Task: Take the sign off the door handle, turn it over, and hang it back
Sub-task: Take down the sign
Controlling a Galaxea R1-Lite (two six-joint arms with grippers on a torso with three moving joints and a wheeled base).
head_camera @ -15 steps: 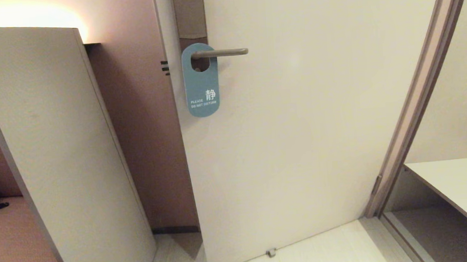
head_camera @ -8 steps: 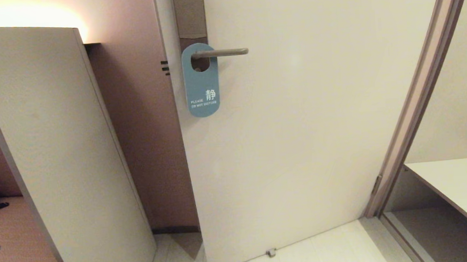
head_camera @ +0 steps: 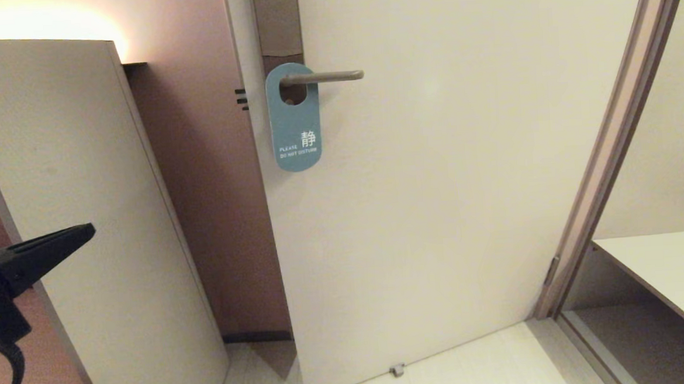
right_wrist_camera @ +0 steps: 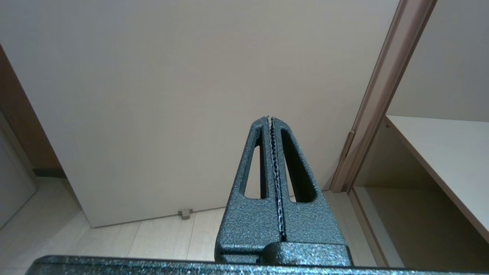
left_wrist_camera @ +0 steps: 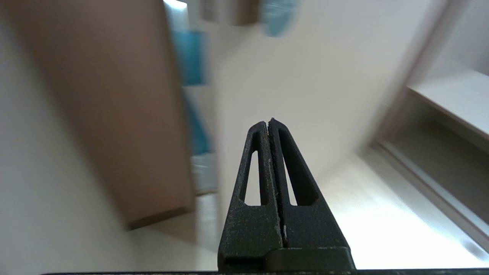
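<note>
Left gripper: the black two-fingered left gripper [head_camera: 89, 230] sits at about 9 o'clock in the head view, low at the left edge, its tip aimed toward 2 o'clock. The left wrist view shows its fingers pressed together with nothing between them [left_wrist_camera: 268, 123]. That slant reads as the start of a reach toward the door.

Right gripper: the speckled grey right gripper [right_wrist_camera: 269, 118] is out of the head view and looks parked low, facing the door's lower half. Its fingers are together and empty too.

Sign: the blue oblong card door sign [head_camera: 295, 119] with white "please do not disturb" lettering hangs at about 12 o'clock, well apart from both grippers. Its oval cut-out is looped over the inner end of the handle, so gravity keeps it flat against the door with the printed side outward.

Handle: the grey-brown metal lever door handle [head_camera: 327, 77] runs level, its free end pointing toward 3 o'clock. The sign would likely have to slide off that way.

Door: the plain cream door [head_camera: 436, 199] stands ajar, its latch edge beside the sign.

Surroundings: a pale upright panel [head_camera: 84, 188] stands behind the left gripper; a white shelf [head_camera: 668, 268] lies at 4 o'clock.

Stage: removal not yet begun, by my judgement.
</note>
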